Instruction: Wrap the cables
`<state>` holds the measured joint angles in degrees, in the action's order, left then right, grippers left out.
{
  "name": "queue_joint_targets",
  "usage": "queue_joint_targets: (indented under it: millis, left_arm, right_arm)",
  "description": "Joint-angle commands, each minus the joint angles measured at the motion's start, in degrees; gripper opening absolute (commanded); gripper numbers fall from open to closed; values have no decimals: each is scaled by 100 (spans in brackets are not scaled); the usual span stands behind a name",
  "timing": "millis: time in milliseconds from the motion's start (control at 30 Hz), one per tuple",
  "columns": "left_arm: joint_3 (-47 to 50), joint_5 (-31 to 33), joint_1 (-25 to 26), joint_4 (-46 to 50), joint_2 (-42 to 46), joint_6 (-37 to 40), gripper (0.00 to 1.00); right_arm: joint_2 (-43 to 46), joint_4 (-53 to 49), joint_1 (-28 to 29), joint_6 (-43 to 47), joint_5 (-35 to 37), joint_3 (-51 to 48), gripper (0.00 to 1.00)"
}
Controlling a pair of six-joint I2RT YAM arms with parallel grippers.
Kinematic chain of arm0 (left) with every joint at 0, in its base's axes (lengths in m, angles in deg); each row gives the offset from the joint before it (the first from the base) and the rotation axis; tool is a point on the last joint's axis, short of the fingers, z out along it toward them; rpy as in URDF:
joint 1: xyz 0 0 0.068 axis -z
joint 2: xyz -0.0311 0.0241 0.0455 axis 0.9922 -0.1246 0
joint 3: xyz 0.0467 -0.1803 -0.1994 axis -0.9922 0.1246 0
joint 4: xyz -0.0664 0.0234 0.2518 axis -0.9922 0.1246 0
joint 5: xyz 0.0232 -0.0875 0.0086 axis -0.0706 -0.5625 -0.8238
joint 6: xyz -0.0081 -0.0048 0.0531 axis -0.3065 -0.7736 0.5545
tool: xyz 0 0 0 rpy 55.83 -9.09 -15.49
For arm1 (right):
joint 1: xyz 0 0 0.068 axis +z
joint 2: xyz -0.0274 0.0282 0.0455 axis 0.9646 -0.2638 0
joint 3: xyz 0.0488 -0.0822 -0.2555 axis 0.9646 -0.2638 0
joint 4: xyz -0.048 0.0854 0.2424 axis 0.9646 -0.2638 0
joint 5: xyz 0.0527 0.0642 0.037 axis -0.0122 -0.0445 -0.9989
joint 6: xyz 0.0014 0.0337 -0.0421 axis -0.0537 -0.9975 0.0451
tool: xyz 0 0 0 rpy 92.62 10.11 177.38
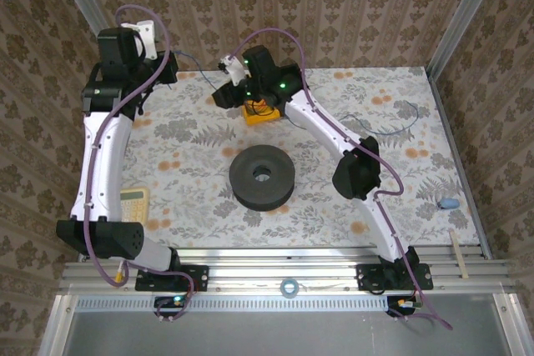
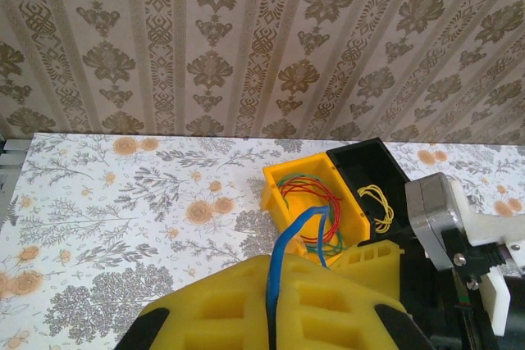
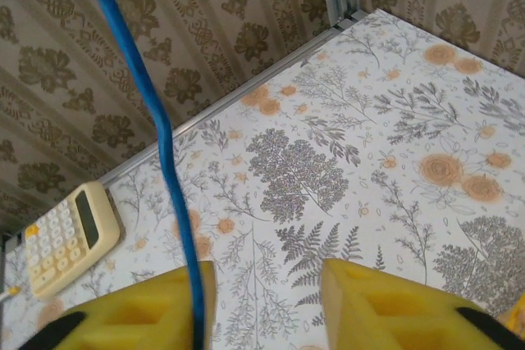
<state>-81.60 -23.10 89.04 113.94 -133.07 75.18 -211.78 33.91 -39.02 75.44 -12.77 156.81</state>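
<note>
left pincer (image 2: 275,276) clamped on blue cable (image 2: 287,237) leading past yellow box (image 2: 273,194); right pincer (image 3: 267,284) apart

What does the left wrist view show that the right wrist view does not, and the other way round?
Left wrist: a yellow box with red wire coils, a black box holding the yellow cable, and the left gripper shut on the blue cable. Right wrist: a calculator and the open right gripper. Both: the blue cable, the floral tablecloth, the patterned wall.
</note>
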Motion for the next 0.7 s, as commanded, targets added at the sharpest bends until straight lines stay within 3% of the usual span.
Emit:
queue_joint_targets:
  millis: [0,233,433,467,533,600,667]
  left_arm:
    - [-38,21,-94,52,302,50,0]
    - [335,4,-179,225,608,67,0]
    - [943,-115,-431,386,957,105,0]
    - [975,-170,-483,479,975,124,7]
    - [1021,-219,-523,647,1030,208,42]
    - [1105,-199,-524,778,1180,301,69]
    - [1221,-77,-527,920,1412,379,79]
  right_arm:
    - [108,81,-108,-170,60,-3,31]
    - [84,305,-235,-389,-152,1,0]
    - [79,413,-266,-352,-357,27,0]
    - [83,411,-266,-312,-374,30,0]
    - [67,401,-272,-193,-418,28,0]
    - [40,373,-271,-78,-420,40,0]
    - [-7,378,-282,59,-452,34,0]
